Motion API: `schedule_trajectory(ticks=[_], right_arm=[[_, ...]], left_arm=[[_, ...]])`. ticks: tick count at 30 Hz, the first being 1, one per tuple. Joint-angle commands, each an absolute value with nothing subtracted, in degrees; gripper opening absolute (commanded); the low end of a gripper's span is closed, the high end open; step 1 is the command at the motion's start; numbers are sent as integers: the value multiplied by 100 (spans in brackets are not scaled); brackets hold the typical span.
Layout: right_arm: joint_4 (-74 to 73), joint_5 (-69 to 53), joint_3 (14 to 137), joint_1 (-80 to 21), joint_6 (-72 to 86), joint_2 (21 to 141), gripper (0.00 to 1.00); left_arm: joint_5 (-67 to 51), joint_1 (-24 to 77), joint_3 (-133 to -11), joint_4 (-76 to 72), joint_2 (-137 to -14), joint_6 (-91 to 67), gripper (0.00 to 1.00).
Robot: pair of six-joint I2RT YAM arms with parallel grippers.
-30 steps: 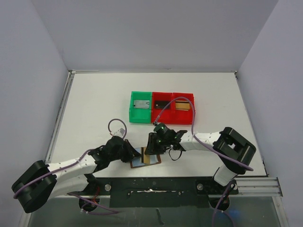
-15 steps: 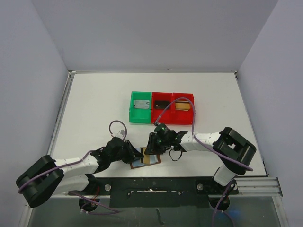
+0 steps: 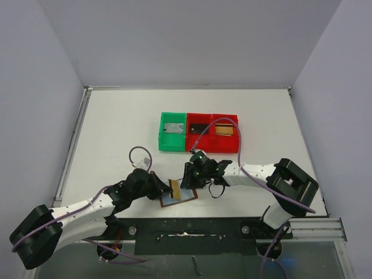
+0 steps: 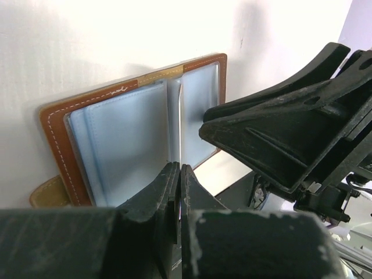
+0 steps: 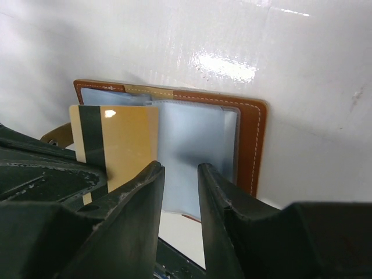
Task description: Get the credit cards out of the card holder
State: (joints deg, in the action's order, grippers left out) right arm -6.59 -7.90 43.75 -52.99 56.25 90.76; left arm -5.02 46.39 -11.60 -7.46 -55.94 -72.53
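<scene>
The brown card holder [image 3: 181, 199] lies open near the table's front edge, pale blue-grey pockets up [image 4: 125, 142] [image 5: 197, 139]. My left gripper [image 3: 167, 187] [image 4: 179, 168] is shut on a gold-yellow credit card [image 3: 174, 186] with a black stripe [image 5: 125, 142]. It holds the card tilted, above the holder's left half and out of the pocket. My right gripper [image 3: 189, 183] [image 5: 180, 170] is open and empty, with its fingertips over the holder's right pocket. No other card shows in the pockets.
A green bin [image 3: 173, 132] and two joined red bins [image 3: 213, 132] stand mid-table, each with a flat item inside. The black mounting rail [image 3: 192, 228] runs just in front of the holder. Both arms crowd closely over the holder.
The gold card was over the holder's middle; now the left gripper has drawn it up and to the left, clear of the pocket. The right gripper has barely moved.
</scene>
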Motion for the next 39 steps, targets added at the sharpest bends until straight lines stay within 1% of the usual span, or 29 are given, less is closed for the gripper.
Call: schedule_trajectory(ticks=[1,6,13,20,25,29,31,33,34,37,39], right_arm=[[-744,-609,4656,-5374,5370,8728,31],[-606,-747,4783,-5447,5289,8725,29],[-415,-1005,4978,-5558,5197,9031,25],[-49,-1517,4894,-5562,5258,9524,21],[-647,-1073,5022,-5563,5250,9664,21],[-880,-805,5025,-5563,5212,9523,21],[-756,-766,4932,-5560,5212,9320,23],[-577,-747,4833,-5559,5220,9067,29],[-538,-694,4793,-5554,5233,8883,33],[-532,-436,4671,-5500,5229,8488,40],[-438,-341,4492,-5405,5263,8206,42]], left_arm=[[-186,4597,-1471,-227,-5265,-7063,0],[-19,4597,-1555,53,-5063,-7024,0],[236,4597,-1695,569,-4858,-6926,0],[201,4597,-1644,516,-4822,-6952,0],[172,4597,-1649,445,-4877,-6952,0],[134,4593,-1676,377,-4936,-6890,0],[93,4597,-1687,324,-4948,-6840,0],[61,4594,-1683,246,-4958,-6806,0],[45,4596,-1675,208,-4952,-6795,0],[-49,4595,-1616,12,-4910,-6743,0],[-116,4590,-1581,-117,-4875,-6732,0]])
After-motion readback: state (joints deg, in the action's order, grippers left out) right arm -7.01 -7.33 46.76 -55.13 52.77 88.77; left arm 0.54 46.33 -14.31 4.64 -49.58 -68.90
